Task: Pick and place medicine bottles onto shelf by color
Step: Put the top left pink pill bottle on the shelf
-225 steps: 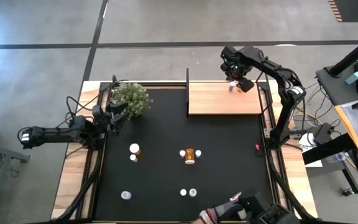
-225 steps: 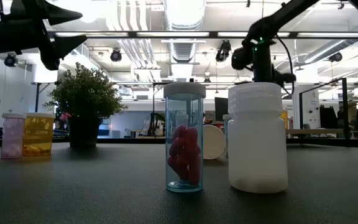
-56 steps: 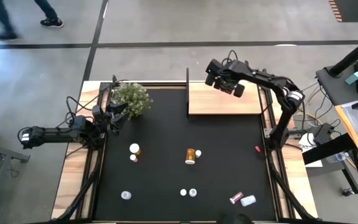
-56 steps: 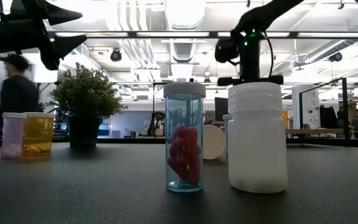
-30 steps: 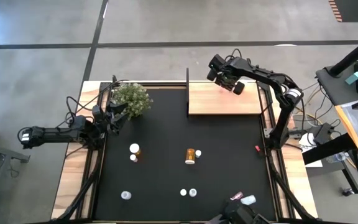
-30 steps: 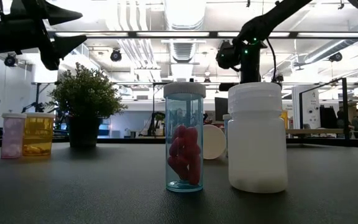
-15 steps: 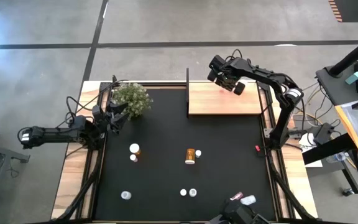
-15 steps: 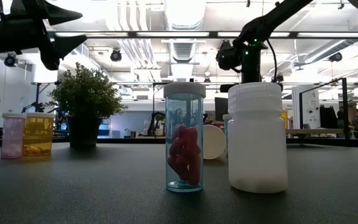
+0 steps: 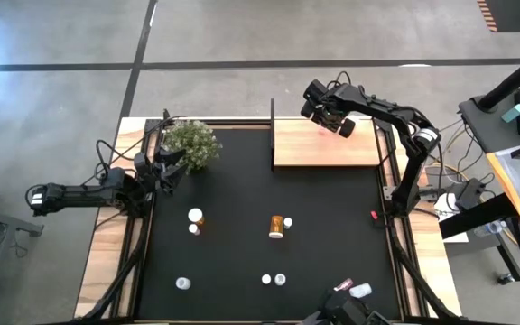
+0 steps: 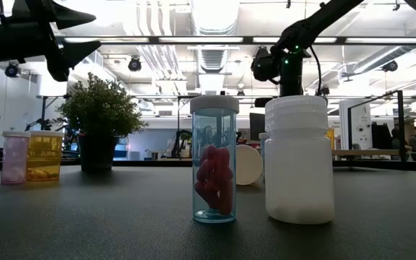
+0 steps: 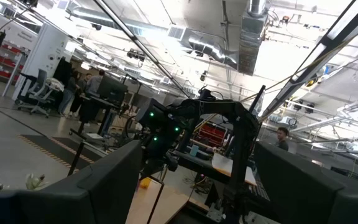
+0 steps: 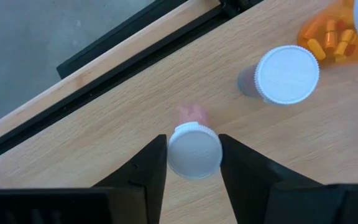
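Landmark: the wooden shelf [image 9: 325, 144] at the far side of my black worktop [image 9: 242, 262]; every place below is told from it.
Right claw [image 12: 193, 155]: mine, hovering over the shelf's far edge, fingers [image 12: 151, 168] on either side of a white-capped bottle [image 12: 194, 150] that stands upright on the board. Whether the pads press the cap or stand just off it, I cannot tell.
Shelf load: besides that bottle, a second upright bottle with a wider white cap [image 12: 287, 74] stands near it, and an orange bottle of capsules [image 12: 331, 34] lies beyond that one.
Left claw [image 9: 171, 161]: mine too, released with fingers spread wide, waiting well to the left of the shelf, beside the potted plant [image 9: 190, 143].
Bottles in front of the shelf: an orange bottle lying on its side [image 9: 276, 225] with a small white cap [image 9: 287, 222] just beside it.
Bottles to the front-left of the shelf: an amber bottle [image 9: 195, 216] and a small pink one with a white cap [image 9: 193, 229], touching or nearly so.
Bottles farthest from the shelf: a white bottle [image 9: 182, 283] alone, a pair of white caps [image 9: 273, 280], and a pink bottle [image 9: 341, 285] beside a white one [image 9: 360, 291].
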`<move>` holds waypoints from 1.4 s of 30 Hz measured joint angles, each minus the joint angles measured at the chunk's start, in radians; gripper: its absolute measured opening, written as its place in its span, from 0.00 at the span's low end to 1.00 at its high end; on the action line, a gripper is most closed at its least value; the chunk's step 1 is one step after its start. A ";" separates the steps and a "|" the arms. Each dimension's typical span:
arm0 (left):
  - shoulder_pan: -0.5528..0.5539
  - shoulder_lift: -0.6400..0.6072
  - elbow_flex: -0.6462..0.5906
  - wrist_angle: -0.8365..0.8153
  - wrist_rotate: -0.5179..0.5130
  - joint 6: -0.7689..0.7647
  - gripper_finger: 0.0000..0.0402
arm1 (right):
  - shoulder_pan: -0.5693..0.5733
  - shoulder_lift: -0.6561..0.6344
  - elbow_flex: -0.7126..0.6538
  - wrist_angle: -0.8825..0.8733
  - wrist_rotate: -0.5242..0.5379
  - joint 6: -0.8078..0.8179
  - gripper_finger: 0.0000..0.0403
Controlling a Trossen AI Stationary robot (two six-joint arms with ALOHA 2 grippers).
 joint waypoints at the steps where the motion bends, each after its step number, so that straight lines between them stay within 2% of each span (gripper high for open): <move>1: 0.000 0.000 0.000 0.000 0.000 0.000 0.73 | 0.000 0.000 0.000 0.000 0.000 0.000 0.34; 13: 0.000 0.000 0.000 0.000 0.000 0.000 0.73 | 0.000 0.000 -0.008 0.004 -0.001 0.000 0.31; 35: 0.000 0.000 0.000 0.000 0.000 0.000 0.73 | 0.003 0.000 -0.008 0.033 0.000 -0.008 0.32; 42: 0.000 0.000 0.000 0.000 0.000 0.000 0.73 | 0.003 0.000 -0.003 0.032 0.000 -0.006 0.42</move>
